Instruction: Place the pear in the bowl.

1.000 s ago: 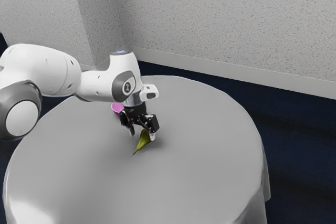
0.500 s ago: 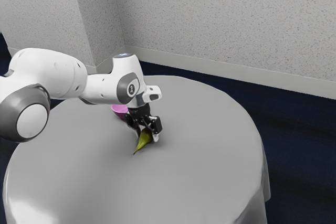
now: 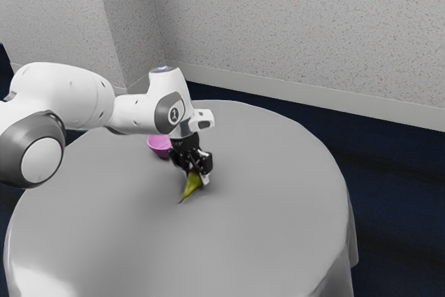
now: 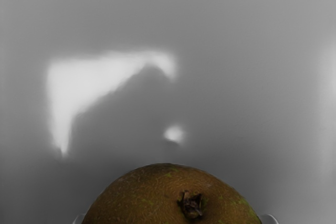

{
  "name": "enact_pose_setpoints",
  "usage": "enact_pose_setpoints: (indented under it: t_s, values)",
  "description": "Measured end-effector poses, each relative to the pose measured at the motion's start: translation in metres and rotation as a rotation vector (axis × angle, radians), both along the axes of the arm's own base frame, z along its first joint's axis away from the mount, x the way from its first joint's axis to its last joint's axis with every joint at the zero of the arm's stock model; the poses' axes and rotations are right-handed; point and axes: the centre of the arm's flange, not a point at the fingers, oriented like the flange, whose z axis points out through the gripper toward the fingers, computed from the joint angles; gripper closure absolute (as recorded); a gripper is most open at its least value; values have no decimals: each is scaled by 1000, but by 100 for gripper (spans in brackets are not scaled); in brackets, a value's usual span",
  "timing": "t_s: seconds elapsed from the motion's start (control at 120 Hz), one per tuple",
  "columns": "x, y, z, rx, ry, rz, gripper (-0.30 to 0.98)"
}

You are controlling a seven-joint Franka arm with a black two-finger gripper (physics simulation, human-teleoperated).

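Gray table [image 3: 278,206]; pink bowl [image 3: 158,147], contents unclear (pear [image 3: 191,184] outside).

Nothing you can read for certain
You'll find a small round emblem [image 3: 174,115] on the dark grey cap [image 3: 163,109] of the white arm [image 3: 66,95], and a bluish mark [image 3: 163,69] above it; both are too small for you to make out.
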Motion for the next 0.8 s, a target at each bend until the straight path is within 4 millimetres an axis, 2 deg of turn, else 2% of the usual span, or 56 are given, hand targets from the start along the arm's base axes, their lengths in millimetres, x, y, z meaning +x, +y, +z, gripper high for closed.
enact_pose_setpoints:
  t_s: [0.108, 0.292, 0.342, 0.442, 0.55, 0.658, 0.8]
  values:
    - [4, 7, 15, 10, -22, 7, 48]
    - [19, 39, 75, 43, -91, 44, 55]
    - [23, 44, 88, 50, -102, 47, 52]
    - [31, 69, 116, 71, -129, 73, 49]
    - [35, 109, 138, 76, -153, 120, 47]
    - [40, 136, 142, 79, -161, 145, 45]
    - [47, 156, 126, 83, -149, 157, 44]
